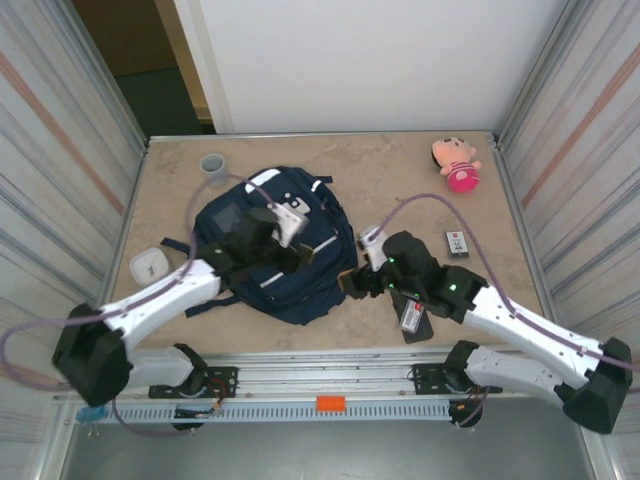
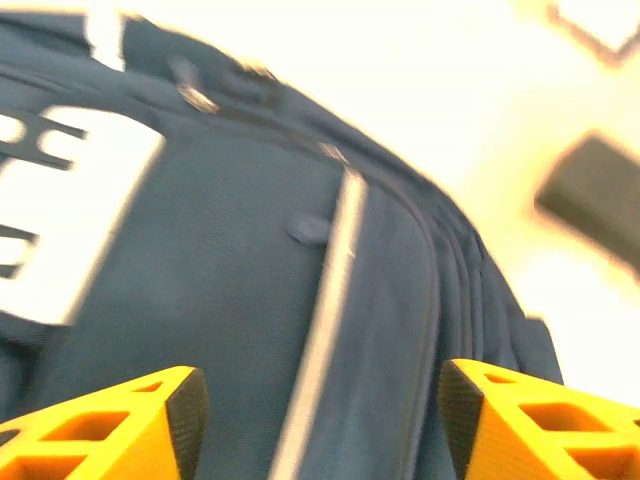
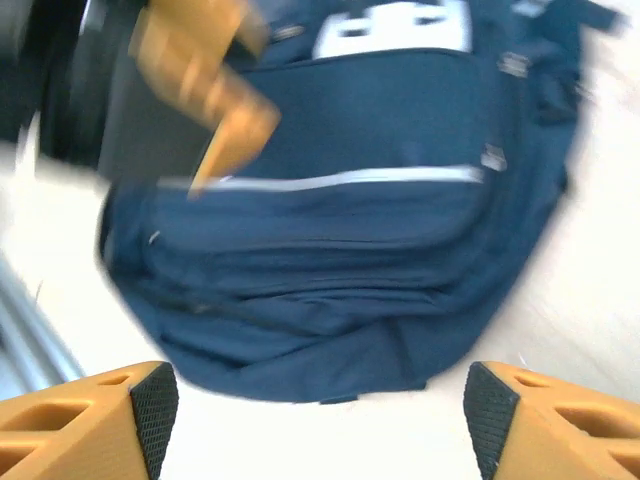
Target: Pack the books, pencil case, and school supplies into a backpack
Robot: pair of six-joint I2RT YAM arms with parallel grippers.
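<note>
The backpack (image 1: 275,262) lies flat on the table (image 1: 400,170), its front face up, showing white patches and a light zip line. The left gripper (image 2: 320,420) is over the backpack's front panel; its orange fingers (image 2: 120,425) stand wide apart with nothing but blue fabric between them, and it holds nothing. The left wrist view is blurred, so I cannot tell whether the pads touch the cloth. The right gripper (image 3: 320,420) is just beside the backpack's right edge, pointed at it; its jaws are also wide and empty, and pale table shows between the fingertips while the backpack's rim lies just beyond them. From above, the right gripper is close to the backpack but I cannot tell if they touch.

To the right of the backpack, partly under the right arm, lies the black pencil case (image 1: 420,328); the whitish packet (image 1: 411,317) with red markings rests on it. Farther right of the backpack is a small dark flat thing (image 1: 457,243) with a pale mark. A grey cup (image 1: 213,167) stands beyond the backpack's far left corner; a white square object (image 1: 150,265) sits to the left of the backpack; a pink doll (image 1: 457,163) lies far to its right.
</note>
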